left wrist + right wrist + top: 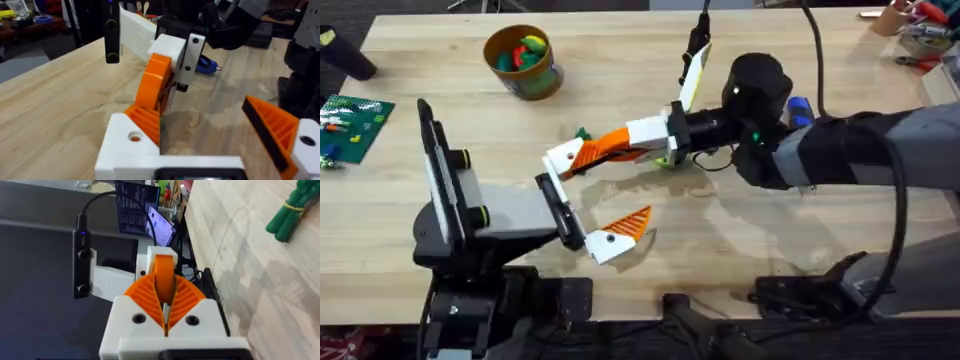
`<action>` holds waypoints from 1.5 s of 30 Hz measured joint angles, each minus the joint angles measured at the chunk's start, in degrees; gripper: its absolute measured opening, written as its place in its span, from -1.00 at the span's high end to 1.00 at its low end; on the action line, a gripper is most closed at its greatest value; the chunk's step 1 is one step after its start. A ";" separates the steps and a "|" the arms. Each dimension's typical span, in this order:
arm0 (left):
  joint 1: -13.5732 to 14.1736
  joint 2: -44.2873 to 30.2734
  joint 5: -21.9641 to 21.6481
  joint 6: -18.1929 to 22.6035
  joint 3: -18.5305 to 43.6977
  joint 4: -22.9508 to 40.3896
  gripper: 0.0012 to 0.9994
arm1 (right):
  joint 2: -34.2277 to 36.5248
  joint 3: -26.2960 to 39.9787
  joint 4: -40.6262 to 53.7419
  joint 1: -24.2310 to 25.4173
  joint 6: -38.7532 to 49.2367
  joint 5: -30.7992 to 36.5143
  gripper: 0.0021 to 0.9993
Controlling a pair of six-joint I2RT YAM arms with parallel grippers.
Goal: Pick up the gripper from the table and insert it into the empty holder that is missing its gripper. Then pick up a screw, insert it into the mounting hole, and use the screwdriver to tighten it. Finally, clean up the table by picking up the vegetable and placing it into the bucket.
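Observation:
My right gripper (642, 138) (165, 311) is shut on the gripper (605, 147) (163, 277), an orange ribbed wedge. It holds the wedge level above the table with the base end at the holder (563, 160) (131, 142). I cannot tell how deep the base sits. The left gripper (605, 195) stands open, with both orange fingers (632, 222) (272, 125) mounted. A green vegetable (582, 133) (287, 210) lies just behind the holder. At the back left stands the bucket (548, 78). A blue screwdriver (798, 106) (206, 65) lies behind the right wrist. The screw is out of view.
A green board (356, 125) lies at the left edge, and a black object (345, 52) sits at the far left corner. Tools clutter the back right corner (920, 35). A white and yellow piece (695, 72) stands behind the right gripper.

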State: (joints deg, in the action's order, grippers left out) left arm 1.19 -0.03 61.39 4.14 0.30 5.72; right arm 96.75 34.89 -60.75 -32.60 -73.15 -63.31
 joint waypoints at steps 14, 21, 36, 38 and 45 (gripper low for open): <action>0.00 0.00 -0.04 0.02 0.00 -0.02 -0.97 | 0.00 0.06 0.21 0.00 1.88 -0.02 0.97; 0.00 -0.02 -0.07 0.02 0.00 -0.02 -0.97 | 0.02 0.11 0.61 -0.02 5.49 -0.04 0.97; -0.07 -0.02 -0.61 -0.02 0.00 -0.11 -0.97 | 1.73 0.62 -1.84 -0.02 6.08 -0.61 0.97; -0.07 -0.02 -0.61 -0.02 0.00 -0.11 -0.97 | 1.73 0.62 -1.84 -0.02 6.05 -0.61 0.97; -0.07 -0.02 -0.61 -0.02 0.00 -0.11 -0.97 | 1.73 0.62 -1.97 -0.04 4.01 -0.61 0.97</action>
State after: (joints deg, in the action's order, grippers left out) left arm 1.13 -0.05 60.77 4.12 0.30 5.61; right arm 98.48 35.51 -62.72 -32.64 -69.14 -63.92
